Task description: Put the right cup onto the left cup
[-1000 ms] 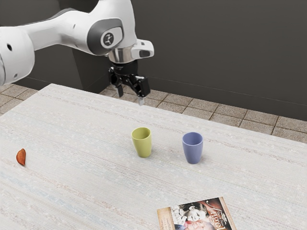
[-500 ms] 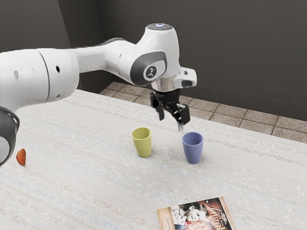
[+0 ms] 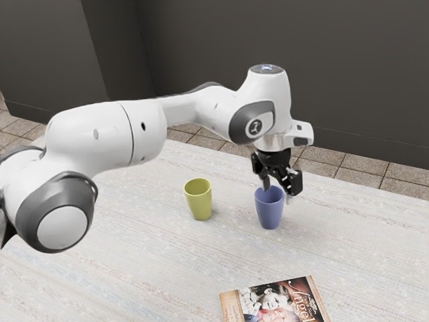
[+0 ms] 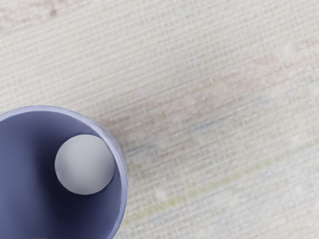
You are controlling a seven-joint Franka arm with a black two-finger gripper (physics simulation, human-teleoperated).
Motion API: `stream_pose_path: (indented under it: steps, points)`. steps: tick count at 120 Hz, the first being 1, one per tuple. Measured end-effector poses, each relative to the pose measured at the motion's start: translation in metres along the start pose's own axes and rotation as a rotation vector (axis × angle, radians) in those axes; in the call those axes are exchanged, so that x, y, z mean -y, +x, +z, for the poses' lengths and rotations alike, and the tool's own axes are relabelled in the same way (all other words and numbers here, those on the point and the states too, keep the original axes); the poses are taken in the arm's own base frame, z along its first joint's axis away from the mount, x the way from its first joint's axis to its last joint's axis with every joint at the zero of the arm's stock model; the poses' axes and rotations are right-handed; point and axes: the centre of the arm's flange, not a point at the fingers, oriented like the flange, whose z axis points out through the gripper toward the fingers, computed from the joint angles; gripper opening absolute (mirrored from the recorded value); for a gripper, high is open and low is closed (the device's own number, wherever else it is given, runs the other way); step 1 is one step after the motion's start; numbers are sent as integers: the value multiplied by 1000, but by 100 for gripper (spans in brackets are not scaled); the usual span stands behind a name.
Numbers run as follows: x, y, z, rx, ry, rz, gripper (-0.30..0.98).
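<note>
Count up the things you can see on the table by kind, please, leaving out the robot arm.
Cups: 2 (yellow-green cup, blue cup)
Book: 1
Total: 3

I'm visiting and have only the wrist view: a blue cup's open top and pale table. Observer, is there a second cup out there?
Observer: Yes, a yellow-green cup stands upright toward the exterior view's left from the blue cup.
Visitor: And is the robot's grabber squeezing my blue cup yet?
Observer: No, the gripper is open at the blue cup's rim, its fingers well apart.
Visitor: Anything else lying about that isn't a cup?
Observer: A book with faces on its cover lies on the table, at the exterior view's lower edge.
</note>
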Motion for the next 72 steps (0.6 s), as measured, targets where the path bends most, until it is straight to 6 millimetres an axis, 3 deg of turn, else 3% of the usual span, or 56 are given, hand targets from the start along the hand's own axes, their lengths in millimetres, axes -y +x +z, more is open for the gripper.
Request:
stream_pose_path:
  steps: [12,37,72]
  points:
    - [3,2,12,17,-2,-4,52]
    - [6,9,12,16,-3,-3,48]
    - [12,19,33,31,6,14,45]
